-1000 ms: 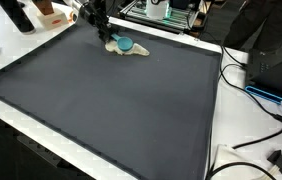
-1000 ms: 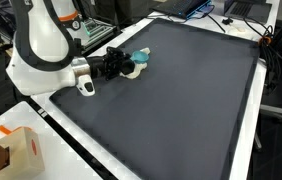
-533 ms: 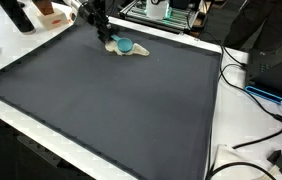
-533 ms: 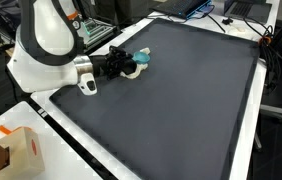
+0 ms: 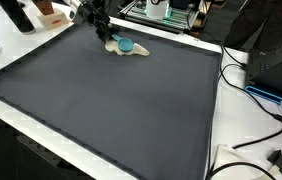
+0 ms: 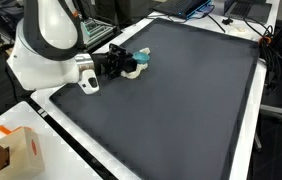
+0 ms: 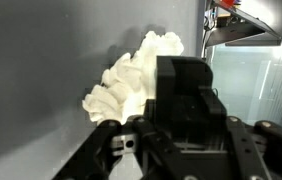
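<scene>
A crumpled white cloth (image 7: 129,78) lies on the dark grey mat (image 5: 131,110) near its far corner, with a teal round object (image 5: 125,44) on it. That teal object (image 6: 140,58) and the cloth (image 6: 130,70) also show beside the black gripper (image 6: 119,63). In the wrist view the gripper (image 7: 187,66) is about half open, showing as one black block against the cloth's edge. The teal object is hidden there. Whether cloth is pinched between the fingers is not visible. In an exterior view the gripper (image 5: 105,30) reaches down at the cloth's (image 5: 133,50) end.
The mat (image 6: 181,100) covers most of the table. A cardboard box (image 6: 16,150) stands off the mat's corner. Cables (image 5: 251,95) and a black part (image 5: 279,158) lie on the white tabletop beside the mat. Equipment and a metal frame (image 5: 161,12) stand behind the cloth.
The arm's white body has shifted slightly; the gripper, the cloth and the teal object stay where they were.
</scene>
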Robot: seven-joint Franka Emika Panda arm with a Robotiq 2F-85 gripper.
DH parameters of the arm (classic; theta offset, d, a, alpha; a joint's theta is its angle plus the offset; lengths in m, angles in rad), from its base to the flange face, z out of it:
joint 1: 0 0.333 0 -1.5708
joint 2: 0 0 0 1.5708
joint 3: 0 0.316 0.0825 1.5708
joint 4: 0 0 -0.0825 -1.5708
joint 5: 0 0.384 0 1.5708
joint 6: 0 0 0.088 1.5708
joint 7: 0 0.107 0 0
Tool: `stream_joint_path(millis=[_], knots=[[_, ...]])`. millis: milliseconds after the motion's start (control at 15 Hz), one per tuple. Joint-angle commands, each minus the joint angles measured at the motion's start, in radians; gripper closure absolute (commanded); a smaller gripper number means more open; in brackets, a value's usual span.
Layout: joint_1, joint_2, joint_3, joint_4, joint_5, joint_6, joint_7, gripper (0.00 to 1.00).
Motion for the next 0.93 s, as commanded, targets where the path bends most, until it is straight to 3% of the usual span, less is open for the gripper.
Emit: stream_joint_path(millis=[0, 267, 867], knots=[[0.014, 0.018, -0.012, -0.023, -0.062, 0.108, -0.066, 0.75], [0.018, -0.003, -0.016, -0.037, -0.073, 0.125, -0.073, 0.75], [0.089, -0.16, -0.002, -0.128, -0.083, 0.267, 0.158, 0.75]])
